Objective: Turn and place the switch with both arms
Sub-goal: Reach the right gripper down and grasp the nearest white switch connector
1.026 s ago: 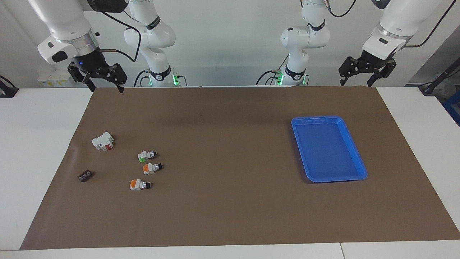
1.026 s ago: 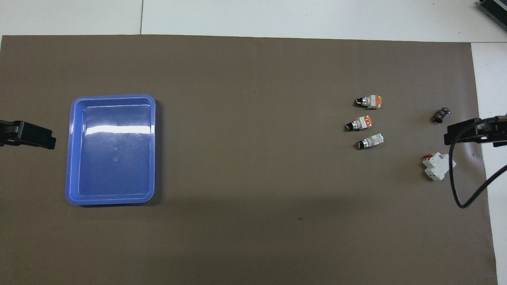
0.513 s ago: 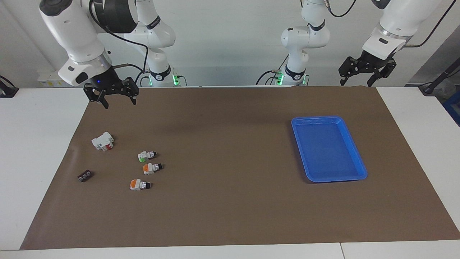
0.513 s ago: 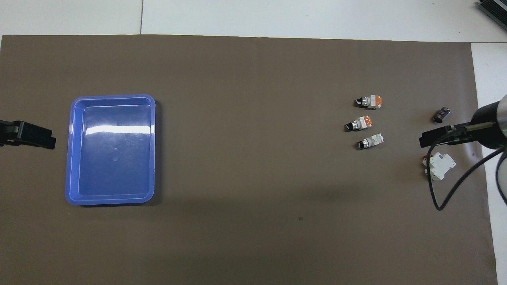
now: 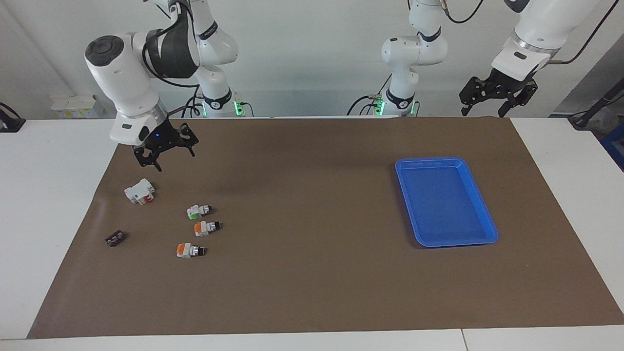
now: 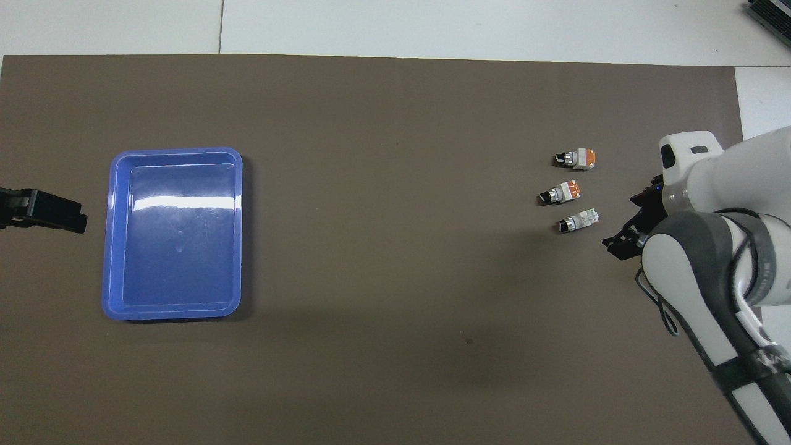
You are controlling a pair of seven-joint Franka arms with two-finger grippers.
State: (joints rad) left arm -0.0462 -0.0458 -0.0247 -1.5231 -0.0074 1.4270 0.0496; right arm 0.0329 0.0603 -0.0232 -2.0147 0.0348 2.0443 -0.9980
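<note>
The green-ended switch lies on its side on the brown mat, nearest to the robots in a row of three small switches; it also shows in the overhead view. My right gripper is open and empty, up in the air over the mat close to the white block with the red part, apart from the switch. In the overhead view the right gripper shows beside the switch. My left gripper is open and empty and waits over the mat's edge at the left arm's end.
Two orange-ended switches lie farther from the robots than the green one. A small dark part lies toward the right arm's end. A blue tray sits toward the left arm's end. The right arm hides the white block from overhead.
My right arm has come down and swung out over the mat toward the white block and the switches. The left arm and all the objects have stayed where they were.
</note>
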